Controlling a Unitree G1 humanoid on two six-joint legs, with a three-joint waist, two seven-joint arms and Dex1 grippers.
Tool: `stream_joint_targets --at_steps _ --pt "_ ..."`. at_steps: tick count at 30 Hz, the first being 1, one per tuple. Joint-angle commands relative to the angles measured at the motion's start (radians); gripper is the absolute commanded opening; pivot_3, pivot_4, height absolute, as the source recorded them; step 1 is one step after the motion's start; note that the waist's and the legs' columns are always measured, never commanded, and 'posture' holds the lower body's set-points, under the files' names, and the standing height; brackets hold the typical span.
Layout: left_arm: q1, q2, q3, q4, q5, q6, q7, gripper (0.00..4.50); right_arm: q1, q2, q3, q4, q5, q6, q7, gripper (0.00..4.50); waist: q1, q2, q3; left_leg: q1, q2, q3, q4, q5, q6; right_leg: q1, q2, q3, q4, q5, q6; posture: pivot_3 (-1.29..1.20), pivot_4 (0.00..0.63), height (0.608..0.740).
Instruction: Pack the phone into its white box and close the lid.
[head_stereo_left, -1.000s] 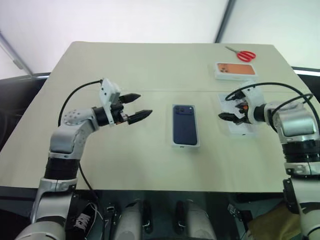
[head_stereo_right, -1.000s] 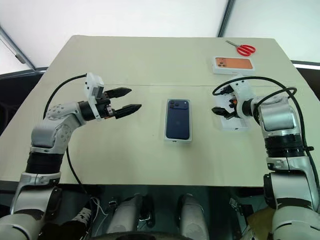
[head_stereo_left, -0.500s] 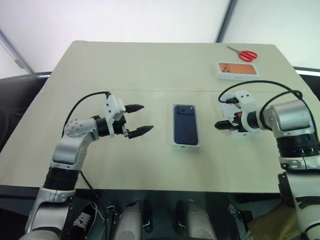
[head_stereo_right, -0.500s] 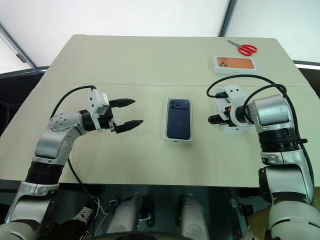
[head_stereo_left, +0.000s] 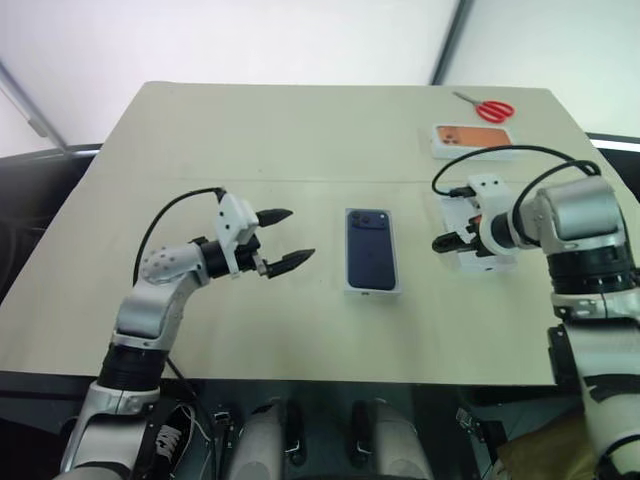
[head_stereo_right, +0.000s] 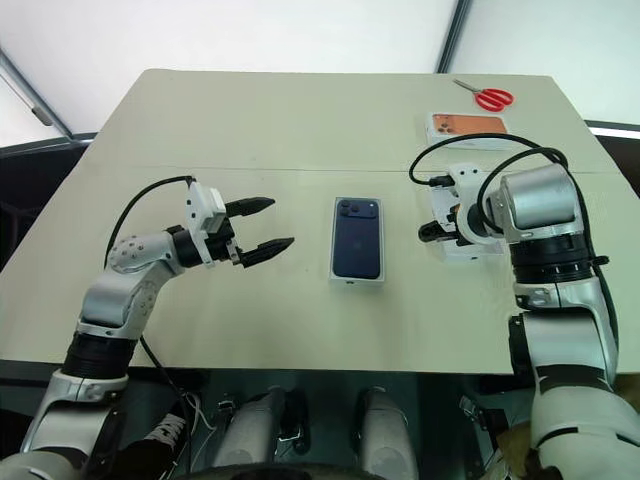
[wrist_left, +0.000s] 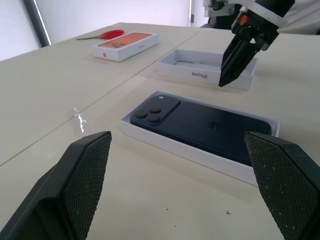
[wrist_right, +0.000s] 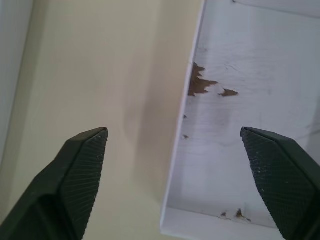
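With the right gripper (wrist_right: 175, 145) poised over the upturned lid (head_stereo_right: 466, 240) at centre-right of the frame, fingers spread and straddling its left wall, the worry is a pinch on that thin cardboard edge that tips or skids the lid, and a crooked carry would then jam it on the white box (head_stereo_right: 357, 280). Over at centre-left the left gripper (head_stereo_right: 262, 224) hovers wide apart and empty, aimed at the box. At frame centre the phone (head_stereo_right: 357, 239) already lies flat in that box, long axis running near-to-far, camera cluster at the far end.
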Motion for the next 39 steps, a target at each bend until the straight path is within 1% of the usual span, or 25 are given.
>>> stream_joint_targets --at_steps 1,6,7,11,15,16,19,20,23,24,27,29,32,35,38,39 --pt "0.007 0.007 0.0 -0.041 0.001 -0.005 0.008 4.5 -0.022 0.008 -0.025 0.0 0.006 -0.007 -0.024 2.8 0.0 0.0 0.0 0.0 0.0 0.0 0.0 0.0 0.0 0.0 0.0 0.0 0.0 0.0 0.0 0.0 0.15 0.738" --pt "0.001 0.009 0.007 -0.039 -0.009 0.016 0.018 4.5 0.015 0.049 -0.059 -0.003 -0.017 -0.019 -0.097 0.28 -0.001 0.0 0.0 0.0 0.0 0.0 0.0 0.0 0.0 0.0 0.001 0.0 0.0 0.0 0.0 0.0 0.15 0.738" --pt "0.0 0.01 0.006 -0.04 -0.008 0.018 0.02 4.5 0.027 0.059 -0.071 -0.004 -0.019 -0.014 -0.11 0.08 -0.001 0.0 0.0 0.0 0.0 0.0 0.0 0.0 0.0 0.0 0.001 0.0 0.0 0.0 0.0 0.0 0.15 0.738" --pt "-0.001 0.014 0.009 -0.037 -0.006 0.025 0.023 4.5 0.042 0.107 -0.119 -0.03 -0.018 0.013 -0.153 0.08 -0.002 -0.001 0.0 0.001 0.0 0.0 0.0 0.0 0.0 0.001 0.001 0.0 0.0 0.0 0.0 0.0 0.15 0.738" --pt "-0.009 0.016 0.013 -0.025 -0.008 0.032 0.024 4.5 0.014 0.135 -0.164 -0.034 -0.019 0.019 -0.184 0.08 -0.004 -0.001 0.0 0.001 0.001 0.0 0.0 0.0 0.0 0.001 0.001 0.0 0.0 0.0 0.0 0.0 0.15 0.738" --pt "-0.011 0.016 0.014 -0.021 -0.008 0.032 0.024 4.5 0.001 0.14 -0.177 -0.032 -0.018 -0.007 -0.19 0.08 -0.004 -0.001 0.0 0.001 0.001 0.0 0.0 0.0 0.0 0.001 0.001 0.0 0.0 0.0 0.0 0.0 0.15 0.738" --pt "-0.029 0.005 0.028 0.012 -0.005 0.038 0.048 4.5 -0.106 0.252 -0.433 -0.007 0.057 -0.116 -0.214 0.08 -0.008 0.001 0.0 0.0 0.001 0.001 0.0 0.0 0.0 0.0 0.002 0.0 0.001 0.0 0.0 0.0 0.15 0.738" --pt "-0.034 0.003 0.031 0.02 -0.005 0.041 0.054 4.5 -0.124 0.278 -0.488 -0.004 0.079 -0.131 -0.212 0.08 -0.008 0.001 0.001 0.0 0.001 0.002 0.0 0.0 0.0 -0.001 0.003 0.001 0.001 0.0 0.0 0.0 0.15 0.738" --pt "-0.045 0.004 0.034 0.032 -0.005 0.033 0.061 4.5 -0.139 0.331 -0.576 -0.028 0.129 -0.13 -0.215 0.08 -0.001 0.001 0.001 -0.002 0.003 0.002 0.0 0.001 -0.001 -0.003 0.008 0.003 0.002 0.0 0.0 0.0 0.15 0.738" --pt "-0.051 0.002 0.038 0.035 -0.011 0.041 0.067 4.5 -0.154 0.364 -0.63 -0.038 0.163 -0.111 -0.216 0.08 0.002 0.001 0.001 -0.002 0.004 0.002 0.0 0.001 -0.001 -0.003 0.009 0.002 0.001 0.0 0.0 0.0 0.15 0.738" --pt "-0.061 0.004 0.044 0.039 -0.018 0.052 0.071 4.5 -0.249 0.478 -0.871 -0.031 0.265 -0.002 -0.22 0.08 -0.003 0.001 0.001 -0.003 0.003 0.003 0.0 0.001 -0.001 -0.003 0.009 0.003 0.001 0.0 0.0 0.0 0.15 0.738" --pt "-0.065 0.004 0.049 0.04 -0.02 0.062 0.079 4.5 -0.27 0.542 -0.976 -0.032 0.34 0.035 -0.246 0.08 -0.005 0.002 0.001 -0.003 0.003 0.003 0.0 0.001 -0.001 -0.004 0.009 0.004 0.002 0.001 0.0 0.0 0.15 0.738" --pt "-0.074 -0.002 0.059 0.04 -0.023 0.067 0.1 4.5 -0.217 0.616 -0.979 -0.107 0.471 0.038 -0.299 0.08 -0.005 0.002 0.0 -0.003 0.004 0.002 0.0 0.001 -0.001 -0.004 0.01 0.003 0.001 0.0 -0.001 0.0 0.15 0.738" --pt "-0.086 -0.024 0.085 0.04 -0.034 0.083 0.152 4.5 -0.149 0.742 -1.021 -0.136 0.712 0.038 -0.442 0.08 -0.006 0.001 0.0 -0.004 0.004 0.002 0.0 0.001 -0.001 -0.004 0.01 0.004 0.001 0.0 -0.001 0.0 0.15 0.738" --pt "-0.085 -0.026 0.091 0.033 -0.041 0.094 0.164 4.5 -0.106 0.806 -1.049 -0.138 0.914 0.038 -0.608 0.08 -0.006 0.002 0.0 -0.004 0.004 0.002 0.0 0.001 -0.001 -0.004 0.01 0.004 0.002 0.0 -0.001 0.0 0.15 0.738" --pt "-0.081 -0.026 0.091 0.028 -0.045 0.102 0.167 4.5 -0.066 0.824 -1.018 -0.167 0.965 0.038 -0.644 0.08 -0.005 0.002 0.0 -0.004 0.004 0.002 0.0 0.001 -0.001 -0.004 0.01 0.004 0.002 0.0 -0.001 0.0 0.15 0.738"
